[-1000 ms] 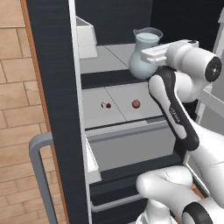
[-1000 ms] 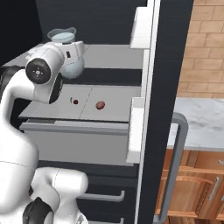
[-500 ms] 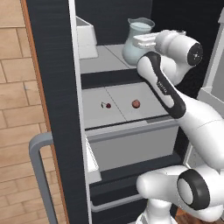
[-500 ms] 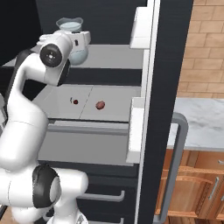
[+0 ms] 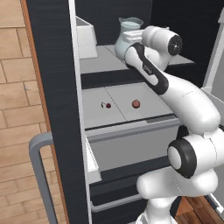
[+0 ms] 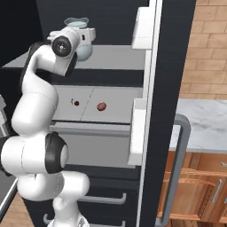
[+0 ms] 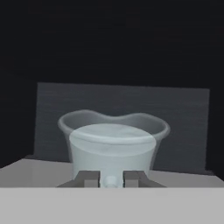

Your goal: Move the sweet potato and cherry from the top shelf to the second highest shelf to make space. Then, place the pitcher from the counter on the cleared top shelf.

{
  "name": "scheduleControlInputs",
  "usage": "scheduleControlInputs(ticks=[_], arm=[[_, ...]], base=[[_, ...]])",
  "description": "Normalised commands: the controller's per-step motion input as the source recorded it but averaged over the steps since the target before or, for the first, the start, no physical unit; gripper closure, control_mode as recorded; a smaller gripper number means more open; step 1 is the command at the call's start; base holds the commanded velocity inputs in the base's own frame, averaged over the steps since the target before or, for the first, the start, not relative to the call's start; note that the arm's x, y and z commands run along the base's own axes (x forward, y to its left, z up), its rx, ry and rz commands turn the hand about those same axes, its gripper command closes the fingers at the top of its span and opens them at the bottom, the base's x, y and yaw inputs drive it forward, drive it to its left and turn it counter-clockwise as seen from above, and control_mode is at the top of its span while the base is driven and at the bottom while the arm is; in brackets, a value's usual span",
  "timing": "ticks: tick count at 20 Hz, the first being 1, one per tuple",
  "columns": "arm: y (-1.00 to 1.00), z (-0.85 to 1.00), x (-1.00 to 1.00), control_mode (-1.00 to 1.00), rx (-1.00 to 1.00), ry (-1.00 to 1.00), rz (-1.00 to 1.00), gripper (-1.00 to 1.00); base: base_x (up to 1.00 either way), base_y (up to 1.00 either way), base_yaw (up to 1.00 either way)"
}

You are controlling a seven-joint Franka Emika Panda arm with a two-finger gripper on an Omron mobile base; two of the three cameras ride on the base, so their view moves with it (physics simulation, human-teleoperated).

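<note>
A: The pitcher (image 5: 127,36), a pale blue-green glassy jug with a bulbous body, narrow neck and flared rim, stands upright over the top shelf (image 5: 98,61), a flat mid-grey slab with a dark front edge. Whether its base touches the slab or hangs just above it, I cannot tell.

B: What has hold of it?

A: The white arm's two-finger gripper (image 7: 110,178). In the hand view its small dark tips sit close together, shut on the near side of the jug, high up near the neck, with the rim directly ahead and above them.

B: Reading the left base view from left to right, what lies where?

A: First the open dark door, then the shelves. On the second highest shelf (image 5: 131,124), a pale grey slab with a light front rail, lies the cherry (image 5: 107,105), a tiny dark red ball with a thin stem, and to its right the sweet potato (image 5: 136,104), a small rounded reddish-brown lump. They are near each other but apart. Above them is the jug, and right of it the white wrist.

B: Which relation matters for the coming move?

A: The jug lies straight ahead of the gripper, deeper into the shelf, its long axis vertical. I judge that what remains is to set it down, let go and withdraw.
</note>
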Motion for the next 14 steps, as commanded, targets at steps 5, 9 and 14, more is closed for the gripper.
scheduleControlInputs(ticks=[5, 9, 14], arm=[[0.20, -0.04, 0.78, -1.00, -0.03, 0.01, 0.00, 1.00], [0.21, -0.05, 0.76, -1.00, -0.03, 0.00, 0.00, 1.00], [0.19, -0.07, 0.65, -1.00, -0.04, 0.00, 0.00, 1.00]], base=[[0.00, 0.00, 0.00], [0.00, 0.00, 0.00], [0.00, 0.00, 0.00]])
